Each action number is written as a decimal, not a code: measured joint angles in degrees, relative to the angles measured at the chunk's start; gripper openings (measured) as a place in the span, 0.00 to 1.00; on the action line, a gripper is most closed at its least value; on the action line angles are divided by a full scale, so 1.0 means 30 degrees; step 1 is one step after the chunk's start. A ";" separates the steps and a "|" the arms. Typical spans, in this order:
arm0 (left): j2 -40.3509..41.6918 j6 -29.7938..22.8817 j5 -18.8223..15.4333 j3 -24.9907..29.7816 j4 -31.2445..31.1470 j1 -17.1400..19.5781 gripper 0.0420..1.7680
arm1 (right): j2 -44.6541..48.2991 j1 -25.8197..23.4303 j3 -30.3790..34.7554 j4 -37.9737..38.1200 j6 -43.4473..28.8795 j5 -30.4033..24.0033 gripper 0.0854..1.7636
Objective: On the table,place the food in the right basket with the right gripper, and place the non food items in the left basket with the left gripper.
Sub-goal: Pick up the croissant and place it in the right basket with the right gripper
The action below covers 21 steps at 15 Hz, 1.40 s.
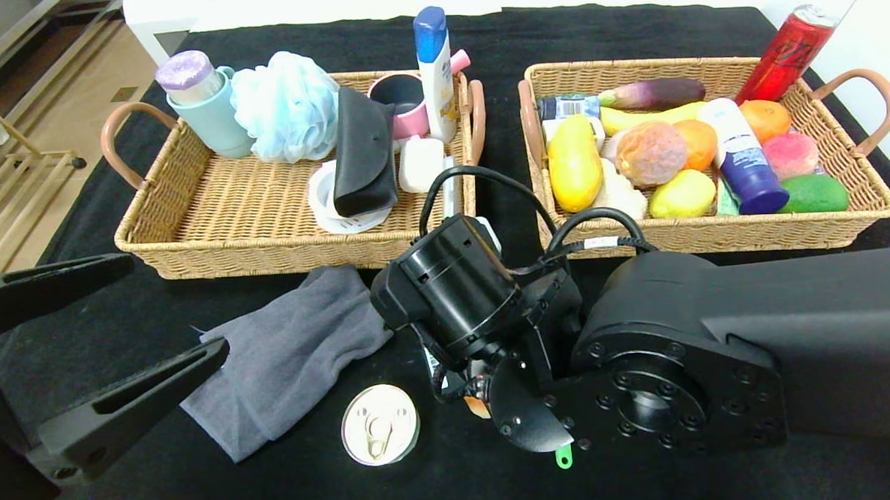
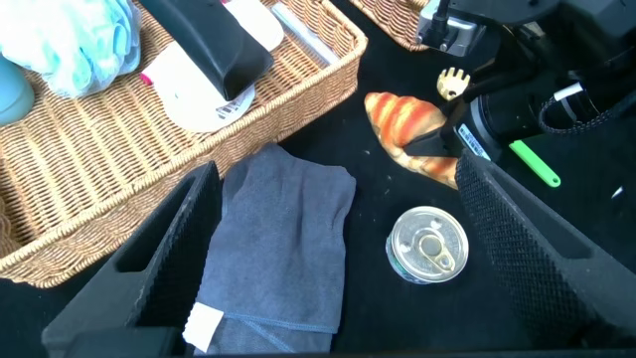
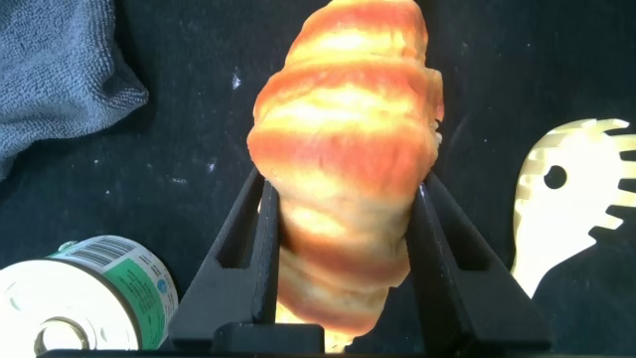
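Observation:
An orange-brown croissant [image 3: 343, 149] lies on the black cloth in front of the baskets, and my right gripper [image 3: 345, 199] is shut on it, one finger pressed to each side. In the head view the right wrist covers it except a sliver [image 1: 476, 407]. My left gripper [image 1: 177, 307] hangs open at the near left, over a grey cloth [image 1: 284, 355] and near a flat tin can [image 1: 380, 423] with a pull-ring lid. The left basket [image 1: 265, 254] holds a cup, bath sponge, black case, bottle and mug. The right basket [image 1: 715, 234] holds fruit, a blue tube and a red can.
A cream plastic fork-shaped utensil [image 3: 576, 199] lies just beside the croissant. A small green stick [image 1: 564, 455] pokes out under the right wrist. The tin can [image 3: 79, 298] sits close to the right gripper's other side. The table's left edge drops to the floor.

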<state>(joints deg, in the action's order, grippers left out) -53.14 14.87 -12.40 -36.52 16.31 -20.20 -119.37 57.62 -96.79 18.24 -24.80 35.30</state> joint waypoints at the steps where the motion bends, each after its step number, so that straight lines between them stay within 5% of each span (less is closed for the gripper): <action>1: 0.0000 -0.0008 -0.0008 0.0004 0.0000 0.0000 0.97 | -0.0004 0.0000 0.0000 0.0000 0.0016 0.0008 0.44; 16: -0.0167 -0.0008 0.0000 0.0138 0.0008 -0.0016 0.97 | 0.2462 0.0996 0.0073 0.0260 0.0118 0.0329 0.44; 21: -0.0240 0.0000 -0.0028 0.0187 -0.0016 -0.0028 0.97 | 0.4429 0.0114 0.0016 0.1158 0.0293 0.0370 0.44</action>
<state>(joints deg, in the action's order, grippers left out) -53.86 14.87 -12.48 -35.96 16.26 -20.29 -106.08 57.97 -96.74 21.71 -23.92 36.41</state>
